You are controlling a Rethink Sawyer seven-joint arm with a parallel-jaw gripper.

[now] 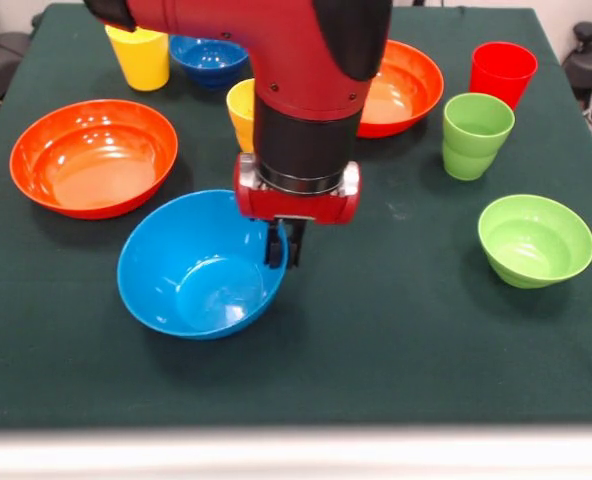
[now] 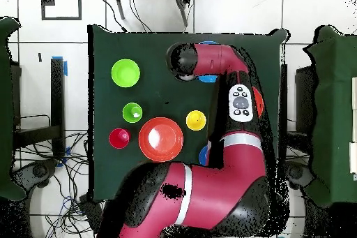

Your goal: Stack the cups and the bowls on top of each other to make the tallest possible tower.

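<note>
Front view: your gripper (image 1: 284,246) sits at the right-hand rim of the light blue bowl (image 1: 202,264), fingers drawn narrow and straddling that rim, looks like a pinch on the wall. You can't see both pads clearly, so treat contact as likely, not certain. Relative to that blue bowl: one orange-red bowl (image 1: 94,157) is just beside it up and to the picture's left, the second orange-red bowl (image 1: 404,88) is farther back behind the arm, a yellow-orange cup (image 1: 241,112) is just behind it and half hidden by the wrist. A yellow cup (image 1: 140,56) and a small dark blue bowl (image 1: 208,58) are at the far side, a red cup (image 1: 502,72) and a green cup (image 1: 474,135) well off to the picture's right, and a small green bowl (image 1: 535,240) well apart on the right. Nothing is stacked yet.

Risks, my judgement: the rim grip is thin and glossy, so the bowl may slip or swing when lifted. It may clip the near orange-red bowl. The wrist could knock the yellow-orange cup behind it.

Overhead view: the arm covers most of the light blue bowl (image 2: 208,78); only slivers show. The red cup (image 2: 119,137), green cup (image 2: 132,113) and small green bowl (image 2: 125,73) are all well apart from it. You can't judge the grip here.

Writing: none readable in either view.
</note>
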